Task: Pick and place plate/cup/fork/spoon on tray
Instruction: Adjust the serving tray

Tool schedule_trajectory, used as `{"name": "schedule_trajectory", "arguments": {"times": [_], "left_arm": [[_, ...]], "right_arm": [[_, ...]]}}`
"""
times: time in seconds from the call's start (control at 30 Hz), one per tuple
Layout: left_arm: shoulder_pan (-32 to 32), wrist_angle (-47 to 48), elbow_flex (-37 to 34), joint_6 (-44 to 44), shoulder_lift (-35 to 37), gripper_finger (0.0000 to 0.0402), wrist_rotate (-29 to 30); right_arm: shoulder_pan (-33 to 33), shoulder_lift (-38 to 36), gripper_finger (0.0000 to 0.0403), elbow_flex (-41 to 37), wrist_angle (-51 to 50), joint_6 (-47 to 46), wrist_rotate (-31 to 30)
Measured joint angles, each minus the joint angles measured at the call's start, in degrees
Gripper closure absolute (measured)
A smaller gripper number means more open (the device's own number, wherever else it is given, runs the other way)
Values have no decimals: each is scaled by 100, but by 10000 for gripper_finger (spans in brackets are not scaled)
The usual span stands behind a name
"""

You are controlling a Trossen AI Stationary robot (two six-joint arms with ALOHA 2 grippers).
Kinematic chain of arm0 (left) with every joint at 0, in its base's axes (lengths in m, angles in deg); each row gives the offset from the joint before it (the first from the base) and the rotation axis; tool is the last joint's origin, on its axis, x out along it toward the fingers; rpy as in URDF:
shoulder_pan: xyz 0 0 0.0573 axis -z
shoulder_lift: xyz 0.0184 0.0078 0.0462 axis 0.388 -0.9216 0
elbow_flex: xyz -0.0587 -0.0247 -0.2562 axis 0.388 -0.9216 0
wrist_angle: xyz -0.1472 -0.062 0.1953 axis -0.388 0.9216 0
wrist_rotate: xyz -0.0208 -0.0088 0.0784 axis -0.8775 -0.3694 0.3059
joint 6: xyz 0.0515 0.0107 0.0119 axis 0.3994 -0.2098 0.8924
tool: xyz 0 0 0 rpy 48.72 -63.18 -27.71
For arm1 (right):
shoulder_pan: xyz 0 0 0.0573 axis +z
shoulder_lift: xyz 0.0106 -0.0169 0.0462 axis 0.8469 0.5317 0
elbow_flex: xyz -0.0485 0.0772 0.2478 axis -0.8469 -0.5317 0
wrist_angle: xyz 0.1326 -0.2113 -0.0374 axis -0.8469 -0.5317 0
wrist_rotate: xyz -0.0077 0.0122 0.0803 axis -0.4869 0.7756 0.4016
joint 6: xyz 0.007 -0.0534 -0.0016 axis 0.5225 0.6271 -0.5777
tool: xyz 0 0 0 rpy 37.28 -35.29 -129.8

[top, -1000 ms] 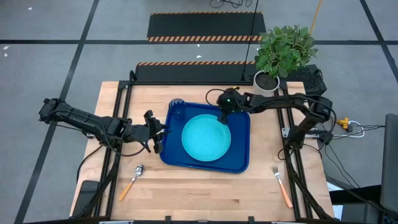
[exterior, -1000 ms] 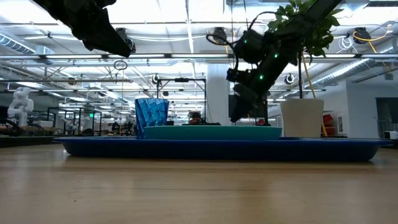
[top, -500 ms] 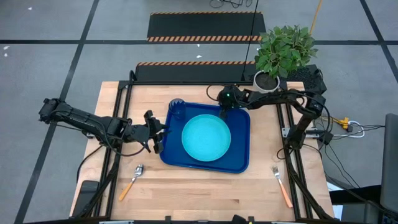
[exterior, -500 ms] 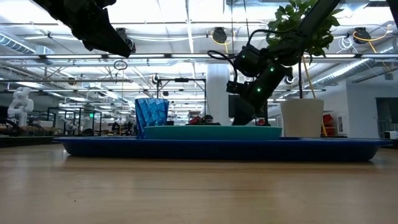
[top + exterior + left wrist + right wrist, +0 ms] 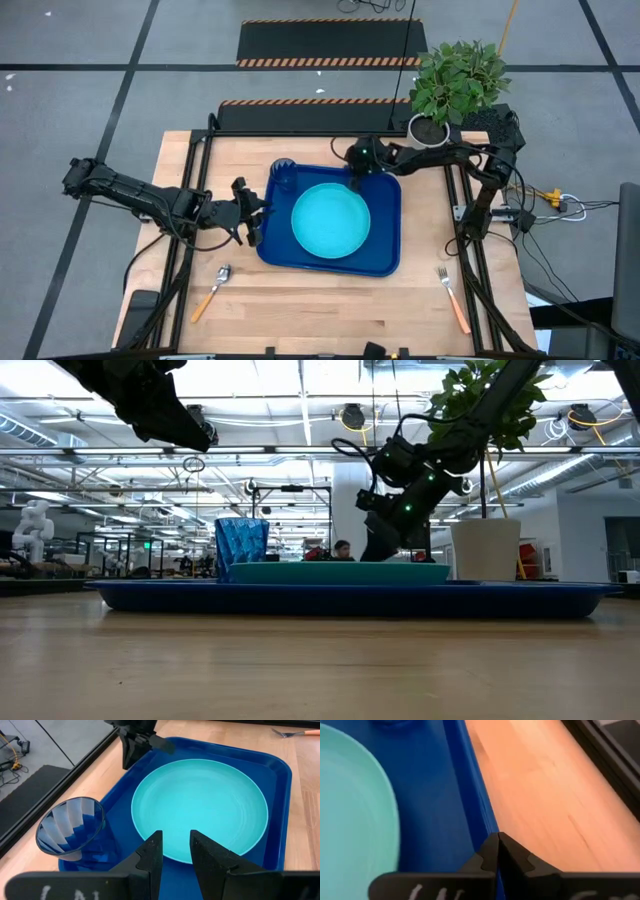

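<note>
The dark blue tray point(image 5: 385, 255) lies mid-table with the light cyan plate point(image 5: 331, 220) flat in it. The blue cup point(image 5: 285, 176) stands upright in the tray's far left corner. The spoon point(image 5: 212, 290) lies on the table at the near left, the fork point(image 5: 452, 298) at the near right. My right gripper point(image 5: 497, 845) is shut, its tips low at the tray's far rim point(image 5: 479, 815), just beyond the plate point(image 5: 355, 805). My left gripper point(image 5: 175, 850) hovers open beside the tray's left edge, pointing at the plate point(image 5: 200, 805), with nothing between its fingers. My right gripper's shut fingertips come slanting down from the table's right at the tray's far rim point(image 5: 485, 827). I cannot tell whether they touch the rim.
A white pot with a green plant point(image 5: 432, 128) stands at the table's far right corner, close behind my right arm. Bare wood lies along the near edge between the spoon and the fork.
My right gripper, still shut, has sunk and gone a little toward the table's far left, from above the plate's far edge to the tray's far rim. The plate, cup and tray have shifted slightly to the left.
</note>
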Motion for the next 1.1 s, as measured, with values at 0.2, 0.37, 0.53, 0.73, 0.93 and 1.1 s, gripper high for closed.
{"name": "schedule_trajectory", "arguments": {"times": [0.2,0.37,0.53,0.73,0.93,1.1], "left_arm": [[0,0,0,-6,0,300,0],[20,13,0,-22,1,300,1],[63,19,0,-28,1,300,2],[63,48,0,-32,1,300,0],[63,46,0,-41,1,300,0],[63,46,0,-41,1,300,0]], "right_arm": [[-2,220,403,278,-113,101,8],[-2,564,403,479,-110,144,55],[5,800,403,678,-57,91,291],[78,843,403,889,-169,57,351],[297,838,403,907,-286,54,436],[472,845,403,905,-392,41,437]]}}
